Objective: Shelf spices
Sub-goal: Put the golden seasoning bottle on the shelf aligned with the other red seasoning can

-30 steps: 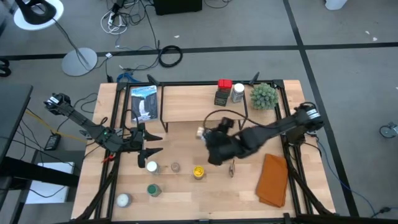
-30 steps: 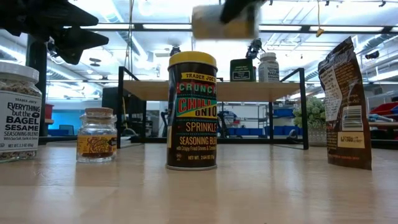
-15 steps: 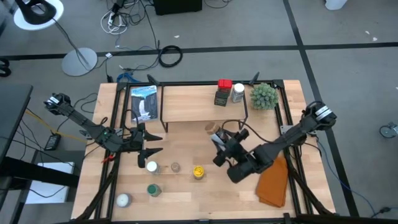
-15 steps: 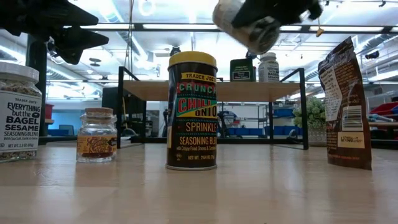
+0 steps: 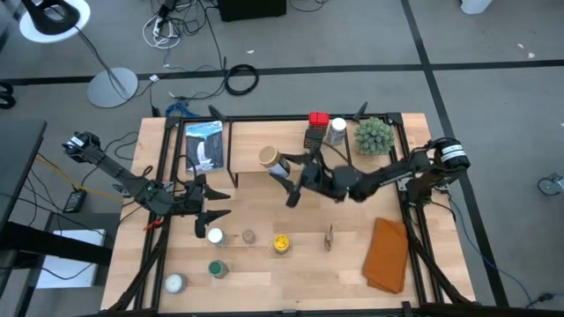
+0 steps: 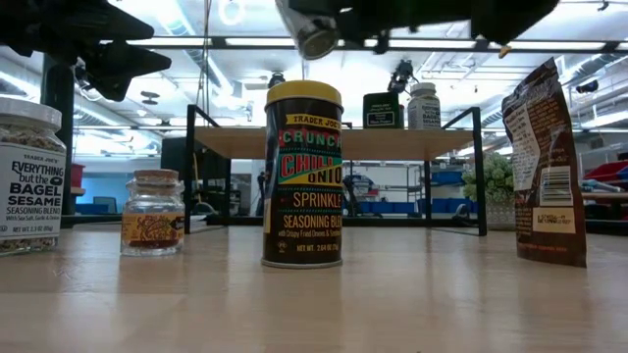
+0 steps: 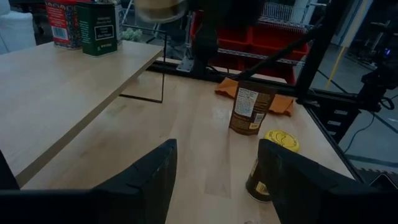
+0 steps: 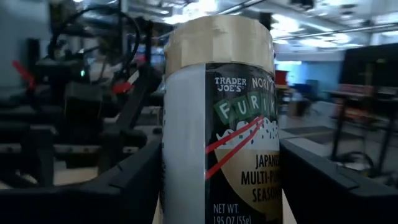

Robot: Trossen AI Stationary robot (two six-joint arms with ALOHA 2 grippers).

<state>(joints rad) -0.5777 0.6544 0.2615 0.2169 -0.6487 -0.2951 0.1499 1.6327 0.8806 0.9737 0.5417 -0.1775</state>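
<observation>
My right gripper [image 5: 286,172] is shut on a furikake spice jar [image 5: 273,161] with a tan lid, in the air over the front edge of the shelf [image 5: 264,141]. The shelf is a pale plank on thin black legs. A red tin [image 5: 318,120], a dark tin [image 5: 315,138] and a white jar [image 5: 337,131] stand on its far right end. Other spices stand on the table: a yellow-lidded tin [image 5: 281,243], a small glass jar [image 5: 249,237], a white-lidded jar [image 5: 214,235] and a green-lidded jar [image 5: 217,268]. My left gripper [image 5: 211,202] waits open at the table's left. My right gripper pinches the furikake jar by the two sides of its labelled body [image 8: 217,155], one finger [image 8: 134,180] on each side. The fingers come about level from the table's right. The jar is tilted, its tan lid [image 8: 221,40] toward the far left, clear of shelf and table.
A brown pouch [image 5: 329,236] stands near the table's middle, and an orange-brown cloth [image 5: 386,254] lies at the near right. A green fuzzy plant [image 5: 374,135] sits at the far right corner. A blue-and-white packet [image 5: 204,145] lies left of the shelf, and a white jar [image 5: 174,283] stands at the near left.
My right gripper has swung up from pointing down over the table's middle to about level. It has carried the furikake jar toward the far left, up to the shelf's front edge. The jar has tilted with the gripper.
</observation>
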